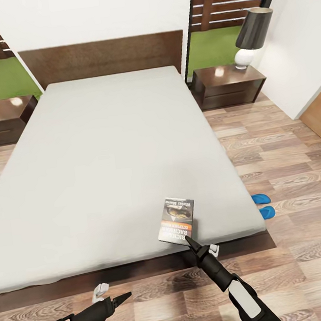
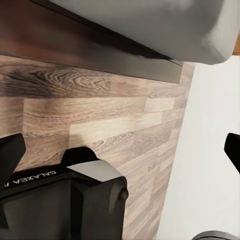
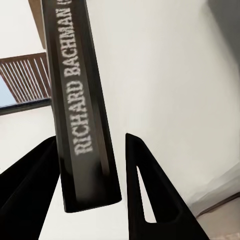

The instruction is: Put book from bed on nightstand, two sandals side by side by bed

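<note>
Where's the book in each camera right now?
Head view: the book lies near the bed's foot corner, the right claw at its near edge.
Left wrist view: not in it.
Right wrist view: its spine runs between the claw's fingers.
Shared landmark: the grey mattress, also in the left wrist view.

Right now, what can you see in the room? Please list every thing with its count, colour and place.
thin dark paperback book: one, black with orange band, on the mattress near the foot edge, between the right gripper's fingers
low wooden bed: one, dark brown, light-grey mattress, centre
bright blue flat sandals: two, on the floor beside the bed, at the head view's right
dark-brown wooden nightstands: two, either side of the headboard
table lamps: two, one with black shade and white base on the nightstand at right, one on the nightstand at left with only its white base in view
wood-plank floor: brown
left gripper: black, open, over the floor
right gripper: black, around the book
</note>
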